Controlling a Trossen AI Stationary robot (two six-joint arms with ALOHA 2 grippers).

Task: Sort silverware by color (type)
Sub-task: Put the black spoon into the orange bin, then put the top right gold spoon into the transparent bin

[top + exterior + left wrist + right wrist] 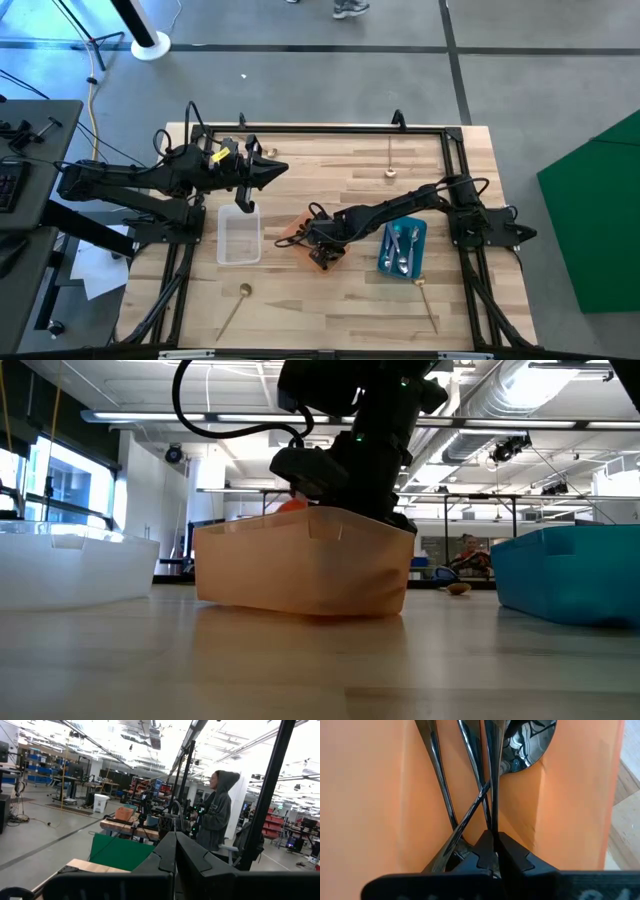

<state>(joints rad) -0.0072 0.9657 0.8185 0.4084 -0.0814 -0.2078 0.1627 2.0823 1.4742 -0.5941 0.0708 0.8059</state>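
High view: right arm (400, 208) hides orange tray (292, 235).

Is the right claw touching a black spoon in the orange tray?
Touching: the right wrist view shows the right claw shut on a black spoon handle over the orange tray.

Grey concrete floor (320, 90) surrounds the pale wood-plank worktop (330, 300), with a green panel (600, 215) beside it.
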